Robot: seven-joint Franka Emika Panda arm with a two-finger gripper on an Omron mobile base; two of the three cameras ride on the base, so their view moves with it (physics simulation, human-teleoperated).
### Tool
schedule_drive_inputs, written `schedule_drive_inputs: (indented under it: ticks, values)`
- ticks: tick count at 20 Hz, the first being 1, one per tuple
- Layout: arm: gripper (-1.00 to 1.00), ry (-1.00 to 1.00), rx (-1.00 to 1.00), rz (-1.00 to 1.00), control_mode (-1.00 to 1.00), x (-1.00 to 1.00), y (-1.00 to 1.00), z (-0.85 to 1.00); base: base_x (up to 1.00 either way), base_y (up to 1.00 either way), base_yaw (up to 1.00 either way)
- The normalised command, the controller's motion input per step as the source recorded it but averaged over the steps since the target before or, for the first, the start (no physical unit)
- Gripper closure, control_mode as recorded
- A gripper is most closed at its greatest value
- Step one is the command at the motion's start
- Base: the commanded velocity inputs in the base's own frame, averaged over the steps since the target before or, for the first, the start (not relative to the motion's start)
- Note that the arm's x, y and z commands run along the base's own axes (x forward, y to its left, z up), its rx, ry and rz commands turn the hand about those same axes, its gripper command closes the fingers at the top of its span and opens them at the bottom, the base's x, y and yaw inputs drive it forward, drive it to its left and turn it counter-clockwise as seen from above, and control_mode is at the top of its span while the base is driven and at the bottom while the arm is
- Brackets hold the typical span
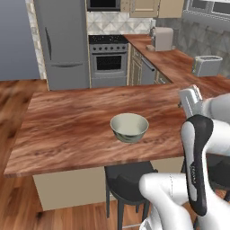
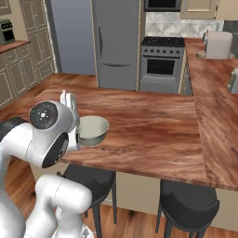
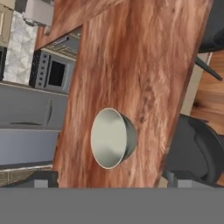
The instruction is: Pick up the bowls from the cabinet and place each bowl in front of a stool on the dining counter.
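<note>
Bowl [image 1: 129,127] on dining counter [image 1: 67,130], stool [image 1: 128,179] before it.

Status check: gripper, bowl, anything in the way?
Gripper open, empty. Bowl upright on counter, above a stool. Nothing around it.

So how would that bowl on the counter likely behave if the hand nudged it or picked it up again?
The bowl looks rigid and glossy, so probably slippery and chip-prone. Upright on the smooth dining counter, it would likely slide rather than tip. It looks deep with rounded walls, so it may rock.
</note>
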Motion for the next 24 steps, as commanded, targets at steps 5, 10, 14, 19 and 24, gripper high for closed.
schedule_drive_inputs:
  ticks: [5,10,14,19,24]
  values:
    - [-1.0,0.0,0.0,0.01,-1.0,-0.85,0.0,0.79,0.0,0.0,0.0]
    - [-1.0,0.02,0.0,0.13,-1.0,-0.59,0.1,0.44,0.0,0.0,0.0]
    - [-1.0,0.17,0.0,0.07,-1.0,-0.37,0.38,0.5,0.0,0.0,0.0]
    - [-1.0,0.18,0.02,0.02,-1.0,0.0,0.06,0.39,0.0,0.0,0.0]
    - [-1.0,0.05,0.04,0.01,-1.0,0.0,-0.04,0.02,0.0,0.0,0.0]
